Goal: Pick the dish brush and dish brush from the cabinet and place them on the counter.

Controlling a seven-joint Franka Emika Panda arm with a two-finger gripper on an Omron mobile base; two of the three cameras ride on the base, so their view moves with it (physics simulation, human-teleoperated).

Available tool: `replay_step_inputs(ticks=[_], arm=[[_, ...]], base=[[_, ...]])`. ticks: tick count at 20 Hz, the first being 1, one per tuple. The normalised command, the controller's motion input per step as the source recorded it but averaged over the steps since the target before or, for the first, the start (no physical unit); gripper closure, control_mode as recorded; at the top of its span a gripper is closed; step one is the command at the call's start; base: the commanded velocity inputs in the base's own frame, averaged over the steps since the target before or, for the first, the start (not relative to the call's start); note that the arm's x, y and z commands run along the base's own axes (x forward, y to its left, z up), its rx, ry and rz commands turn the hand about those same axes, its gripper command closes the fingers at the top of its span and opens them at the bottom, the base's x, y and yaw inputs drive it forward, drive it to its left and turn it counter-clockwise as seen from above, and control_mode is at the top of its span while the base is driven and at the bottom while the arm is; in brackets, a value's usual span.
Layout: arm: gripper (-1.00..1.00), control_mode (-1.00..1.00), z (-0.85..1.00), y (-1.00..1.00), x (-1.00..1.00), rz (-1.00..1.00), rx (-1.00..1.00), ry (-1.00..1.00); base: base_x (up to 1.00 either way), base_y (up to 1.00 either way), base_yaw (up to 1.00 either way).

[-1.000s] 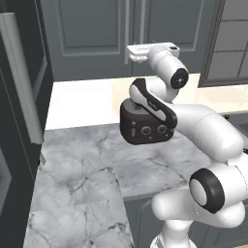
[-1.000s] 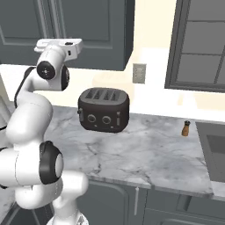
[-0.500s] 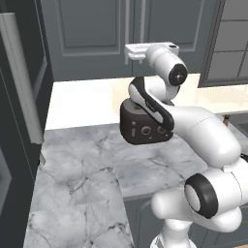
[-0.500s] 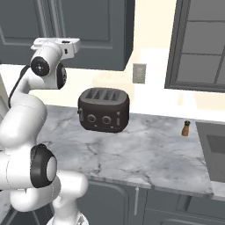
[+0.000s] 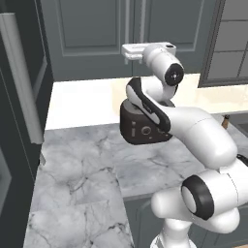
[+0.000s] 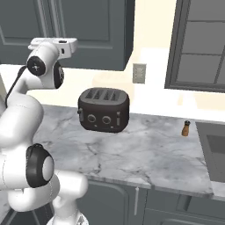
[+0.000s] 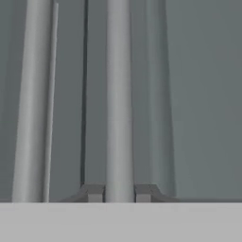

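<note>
The cabinet (image 5: 92,38) (image 6: 88,30) hangs over the counter (image 5: 87,164) (image 6: 149,149) with both panelled doors closed, so the two dish brushes are hidden. In the hand view two pale bar handles run upright on the doors. My gripper (image 7: 119,193) is shut on the right-hand handle (image 7: 118,94), one dark fingertip (image 7: 94,193) pressed to each side of it. The other handle (image 7: 30,94) stands free to the left. My white hand (image 5: 145,49) (image 6: 61,44) is raised against the cabinet's lower front, above the toaster.
A black toaster (image 5: 143,128) (image 6: 103,110) stands on the counter under my arm. A small brown pepper mill (image 6: 186,128) sits further right, beside a sink (image 6: 215,149). A tall dark unit with a long silver handle (image 5: 22,77) borders the counter's left end.
The jaws have closed in on the cabinet door handle. The hand has stayed at about the same spot against the doors.
</note>
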Motion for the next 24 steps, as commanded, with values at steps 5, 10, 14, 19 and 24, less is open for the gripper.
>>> replay_step_inputs(ticks=[5, 10, 14, 19, 24], arm=[[1.00, -1.00, 0.00, 0.00, 0.07, 0.01, 0.00, 0.11], [1.00, -1.00, 0.00, 0.00, 0.00, 0.01, 0.00, 0.10], [1.00, -1.00, 0.03, -0.11, -0.19, 0.03, 0.01, 0.08], [1.00, -1.00, 0.01, -0.21, -0.34, 0.03, 0.02, 0.06], [1.00, -1.00, 0.00, -0.27, -0.39, 0.01, 0.02, 0.05]], base=[[0.00, 0.00, 0.00], [0.00, 0.00, 0.00], [0.00, 0.00, 0.00], [0.00, 0.00, 0.00], [0.00, 0.00, 0.00]])
